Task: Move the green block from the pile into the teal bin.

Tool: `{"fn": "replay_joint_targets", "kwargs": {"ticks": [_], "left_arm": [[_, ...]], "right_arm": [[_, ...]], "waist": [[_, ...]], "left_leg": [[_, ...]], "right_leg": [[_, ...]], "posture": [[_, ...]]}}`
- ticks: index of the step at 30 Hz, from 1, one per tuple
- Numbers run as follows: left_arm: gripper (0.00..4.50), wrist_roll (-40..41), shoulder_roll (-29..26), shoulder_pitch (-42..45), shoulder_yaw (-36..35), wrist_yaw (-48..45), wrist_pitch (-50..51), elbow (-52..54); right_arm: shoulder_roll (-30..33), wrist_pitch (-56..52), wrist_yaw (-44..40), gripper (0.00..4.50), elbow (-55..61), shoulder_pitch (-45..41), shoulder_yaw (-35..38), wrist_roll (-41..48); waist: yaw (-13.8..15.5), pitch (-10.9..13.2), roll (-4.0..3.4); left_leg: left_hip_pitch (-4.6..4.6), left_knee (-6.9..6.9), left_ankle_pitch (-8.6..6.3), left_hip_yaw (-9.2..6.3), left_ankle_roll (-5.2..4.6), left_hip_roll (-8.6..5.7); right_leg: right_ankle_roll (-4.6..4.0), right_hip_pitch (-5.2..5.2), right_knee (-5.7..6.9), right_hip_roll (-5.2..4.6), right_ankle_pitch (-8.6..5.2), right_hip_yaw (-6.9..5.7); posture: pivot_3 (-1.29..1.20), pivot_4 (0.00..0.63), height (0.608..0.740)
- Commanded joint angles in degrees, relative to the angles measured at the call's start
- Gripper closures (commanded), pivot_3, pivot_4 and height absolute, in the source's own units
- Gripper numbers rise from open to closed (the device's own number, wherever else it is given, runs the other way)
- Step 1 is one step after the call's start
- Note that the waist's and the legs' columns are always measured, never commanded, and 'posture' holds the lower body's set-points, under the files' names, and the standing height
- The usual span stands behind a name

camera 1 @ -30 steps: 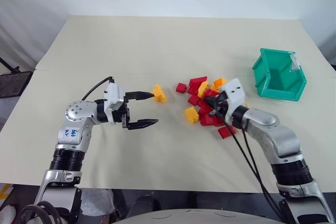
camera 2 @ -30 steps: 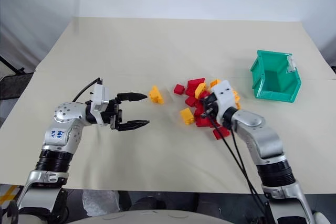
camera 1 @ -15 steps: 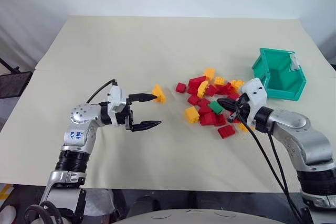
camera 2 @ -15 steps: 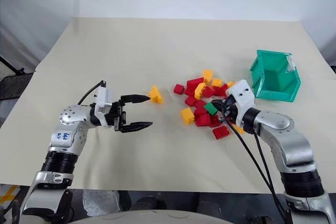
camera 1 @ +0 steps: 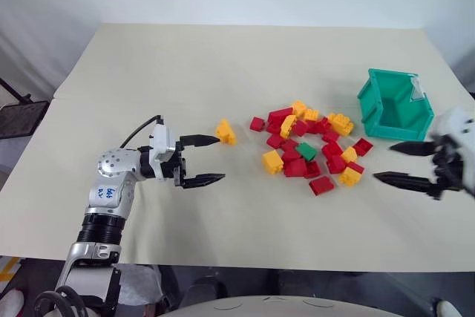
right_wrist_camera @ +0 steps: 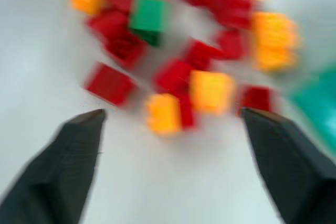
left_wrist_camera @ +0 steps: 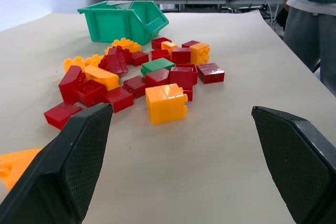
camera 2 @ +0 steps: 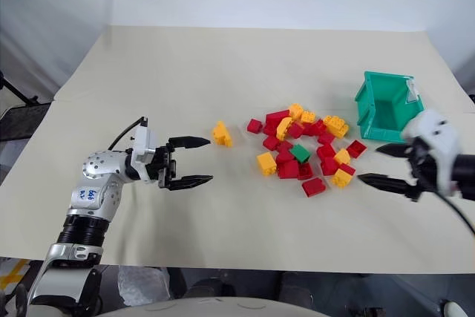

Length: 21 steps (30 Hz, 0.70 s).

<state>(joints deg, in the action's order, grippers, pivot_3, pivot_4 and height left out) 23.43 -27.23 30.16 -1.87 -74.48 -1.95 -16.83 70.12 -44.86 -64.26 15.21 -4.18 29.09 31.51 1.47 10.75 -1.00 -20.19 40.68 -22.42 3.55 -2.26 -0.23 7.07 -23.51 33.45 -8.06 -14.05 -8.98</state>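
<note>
A cream-coloured table [camera 1: 223, 64] takes up most of the head views, running from the upper edge down to the lower third of the frame. At right of centre, toward the upper right, stands the teal bin [camera 1: 395, 105], a teal-green plastic bin with a slanted open front and a small white label on its rim; nothing shows inside it. In the middle, slightly right, lies the pile [camera 1: 308, 146], a loose scatter of red and yellow-orange studded bricks spread flat on the table. The left gripper [camera 1: 210, 159] sits at lower left of centre, pointing toward the pile, its two black fingers spread with nothing between them. The right gripper [camera 2: 378, 165] is at the right edge, just below the bin, fingers likewise spread wide and empty, well apart from the bricks. A lone yellow brick [camera 1: 225, 131] lies just beside the left gripper's upper fingertip. The green block [camera 1: 305, 151] is a small, bright green studded brick, resting near the pile's centre among red bricks.
</note>
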Motion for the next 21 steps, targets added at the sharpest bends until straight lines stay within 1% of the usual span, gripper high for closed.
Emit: {"fn": "replay_joint_targets", "kwargs": {"ticks": [1,3,5,10,12,14,16,21], "left_arm": [[0.0,1.6,-0.6,1.6,-1.6,-0.9,-1.4,-0.4],[0.0,1.4,-0.5,2.0,-1.8,-0.8,-1.7,-0.8],[0.0,1.2,-0.3,2.3,-1.8,-0.7,-2.0,-1.1],[0.0,1.3,0.3,2.1,-1.6,0.0,-2.1,-0.2],[0.0,1.5,0.5,1.6,-1.7,0.4,-2.0,0.6],[0.0,1.6,0.8,-0.3,-1.6,1.0,-2.0,2.7],[0.0,1.9,1.0,-2.1,-1.8,2.0,-1.5,5.1],[0.0,2.1,0.8,-4.2,-2.3,3.7,-0.6,8.0]], "right_arm": [[-0.4,-1.3,1.8,0.06,3.8,-2.6,-2.1,1.7],[-2.5,-2.6,4.5,0.06,5.5,-7.2,-6.9,2.9],[-5.1,-3.1,7.4,0.06,5.2,-12.5,-12.5,1.9],[-12.5,-4.0,12.8,0.06,-2.0,-26.8,-29.0,-6.2],[-14.6,-2.8,13.1,0.06,-4.8,-30.0,-32.0,-8.3],[-19.2,-0.9,14.7,0.06,-11.9,-35.2,-37.0,-12.6],[-22.0,2.0,13.5,0.06,-17.9,-38.7,-41.4,-16.2],[-23.7,5.5,9.0,0.06,-24.0,-41.7,-45.6,-20.1]], "waist": [[-0.2,0.0,0.01],[-0.4,0.0,0.0],[-0.4,0.0,0.01],[-0.3,0.0,0.02],[0.0,0.0,0.02],[-0.2,0.0,0.02],[-0.4,0.0,0.02],[-0.1,0.0,0.02]], "left_leg": [[0.01,0.04,0.0,-0.05,0.0,0.01],[0.02,0.18,0.0,-0.27,0.01,0.03],[0.03,0.3,-0.01,-0.3,0.02,0.05],[-0.02,0.47,-0.01,-0.35,0.02,0.0],[-0.07,0.46,-0.01,-0.4,0.02,-0.04],[-0.17,0.46,0.0,-0.53,0.02,-0.05],[-0.22,0.43,0.0,-0.47,0.01,-0.08],[-0.31,0.38,0.0,-0.5,0.0,-0.07]], "right_leg": [[-0.02,-0.01,0.03,0.0,0.01,0.03],[-0.06,-0.02,0.1,-0.01,0.04,0.09],[-0.14,-0.01,0.14,-0.03,0.1,0.1],[-0.16,-0.03,0.23,-0.12,0.13,0.09],[-0.16,-0.06,0.25,-0.15,0.14,0.05],[-0.16,-0.09,0.22,-0.14,0.14,-0.09],[-0.14,-0.12,0.16,-0.15,0.15,-0.07],[-0.13,-0.16,0.14,-0.11,0.15,-0.16]], "posture": [[0.0,0.15,0.74],[0.0,0.15,0.74],[0.0,0.15,0.74],[0.0,0.15,0.74],[0.0,0.15,0.74],[0.0,0.15,0.74],[0.0,0.15,0.74],[0.0,0.15,0.74]]}}
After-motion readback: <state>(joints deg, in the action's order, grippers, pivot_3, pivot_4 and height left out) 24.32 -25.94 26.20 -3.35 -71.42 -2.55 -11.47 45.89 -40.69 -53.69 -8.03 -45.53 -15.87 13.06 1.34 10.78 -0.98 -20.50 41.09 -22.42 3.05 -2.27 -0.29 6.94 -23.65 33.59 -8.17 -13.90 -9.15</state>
